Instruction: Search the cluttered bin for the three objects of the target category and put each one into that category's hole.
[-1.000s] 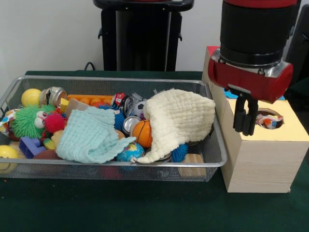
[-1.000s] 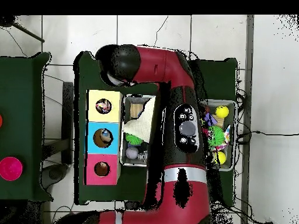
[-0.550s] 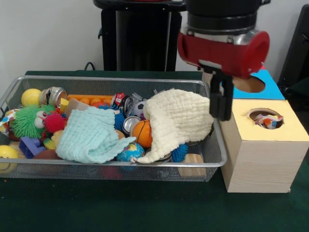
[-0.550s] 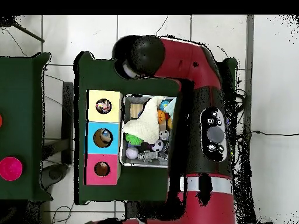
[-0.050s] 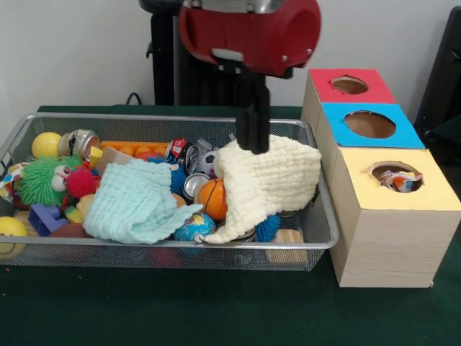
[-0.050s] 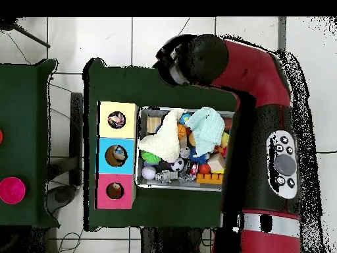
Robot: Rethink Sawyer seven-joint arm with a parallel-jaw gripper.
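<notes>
Front view: my gripper (image 5: 253,133) hangs high in front of the bin (image 5: 144,117), in line with the top fold of the cream cloth (image 5: 277,180).
Gripper state: I cannot tell how far open it is, since it reads as one dark bar. Nothing visibly hangs from it.
Likely target: the yellow hole (image 5: 382,170) holds a patterned scrap (image 5: 400,180) that looks like fabric, so I judge cloths to be the category and the cream cloth the nearest candidate.
Where it lies: in the bin's right end, draped over balls and cans. Its top edge is at 6 o'clock from my gripper, well below it and not touching.
Long axis: the cloth runs from 1 o'clock down to 7 o'clock in the front view, with its bulk toward 5 o'clock from me.
Other cloth: a teal cloth (image 5: 133,202) lies at 8 o'clock from me, well apart.
Drop point: the yellow hole sits at 4 o'clock, outside the bin's right wall.
Overhead view: my arm (image 6: 257,72) curves around the bin and covers its right end in this view. The gripper itself does not show.
Change: one second ago I hung over the yellow hole, and half a second ago I was at the bin's right wall. Now I am in line with the cloth, and the bin's contents look unmoved.
</notes>
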